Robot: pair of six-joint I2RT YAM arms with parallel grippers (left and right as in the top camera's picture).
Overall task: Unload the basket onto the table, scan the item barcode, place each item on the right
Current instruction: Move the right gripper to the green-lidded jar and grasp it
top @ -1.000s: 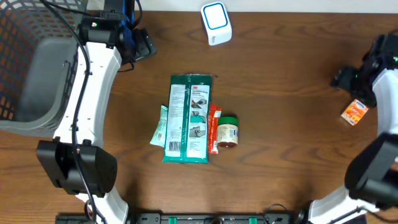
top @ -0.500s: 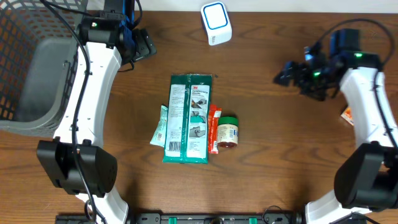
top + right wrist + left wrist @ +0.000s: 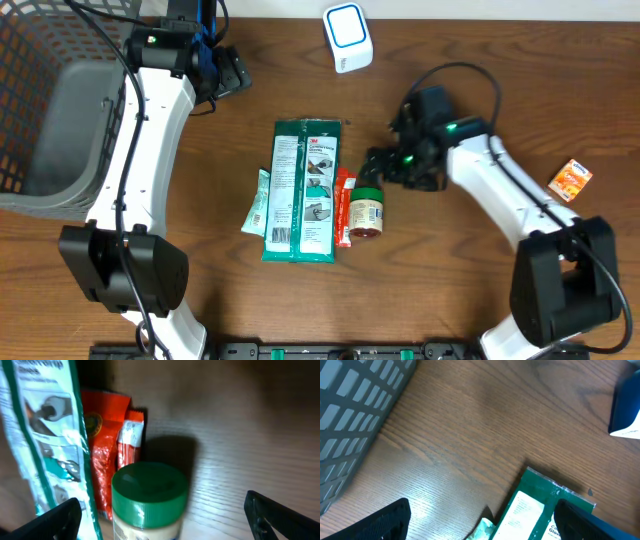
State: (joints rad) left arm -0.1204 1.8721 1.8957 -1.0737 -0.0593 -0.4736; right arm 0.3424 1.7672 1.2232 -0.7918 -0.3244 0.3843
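Right gripper [image 3: 378, 168], spread wide like the left gripper [image 3: 481, 506], hovers over the green-lidded jar [image 3: 366, 212] mid-table: nothing grasped, nothing scanned yet.

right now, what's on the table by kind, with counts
packets: 4 (green pack, pale sachet, 2 red sachets)
jar: 1
orange box: 1
scanner: 1
basket: 1
total: 8

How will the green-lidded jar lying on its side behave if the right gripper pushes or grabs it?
Lying on its round side, the green-lidded jar would probably roll if pushed, though the red sachets beside it may block one way. It looks rigid, so the open right gripper should clamp it without crushing; its smooth wall might slip.
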